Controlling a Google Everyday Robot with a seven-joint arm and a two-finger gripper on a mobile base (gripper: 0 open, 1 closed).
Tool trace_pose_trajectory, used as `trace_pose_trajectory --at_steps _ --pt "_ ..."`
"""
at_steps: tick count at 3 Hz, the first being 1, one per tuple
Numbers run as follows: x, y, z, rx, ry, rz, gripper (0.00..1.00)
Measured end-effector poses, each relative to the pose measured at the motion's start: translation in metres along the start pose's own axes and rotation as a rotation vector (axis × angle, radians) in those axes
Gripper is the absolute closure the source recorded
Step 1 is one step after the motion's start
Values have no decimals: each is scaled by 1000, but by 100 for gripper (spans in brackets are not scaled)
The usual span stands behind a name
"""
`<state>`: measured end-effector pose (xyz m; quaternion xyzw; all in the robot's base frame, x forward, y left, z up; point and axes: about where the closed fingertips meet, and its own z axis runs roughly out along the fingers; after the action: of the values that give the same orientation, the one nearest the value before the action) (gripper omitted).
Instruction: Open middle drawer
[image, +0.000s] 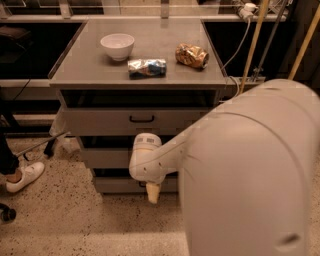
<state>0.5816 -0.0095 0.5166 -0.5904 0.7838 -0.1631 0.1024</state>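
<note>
Your robot's white arm reached across the front of the grey drawer cabinet, its wrist covering the centre of the middle drawer, second in the stack of three, so that drawer's handle was hidden. The gripper hung below the wrist, pointing down at the speckled floor in front of the bottom drawer; you could not tell whether it was spread or closed. The top drawer showed its black loop handle. On the cabinet top, a white bowl stood toward the rear left corner, a blue snack bag near the front edge, and a crumpled brown bag toward the right edge.
</note>
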Motion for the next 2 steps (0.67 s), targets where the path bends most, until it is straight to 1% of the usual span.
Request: trace_pose_trajectory --at_steps 1,2 --pt "-30 -44 47 32 33 -48 0" --pt "-40 -82 85 18 45 -48 0"
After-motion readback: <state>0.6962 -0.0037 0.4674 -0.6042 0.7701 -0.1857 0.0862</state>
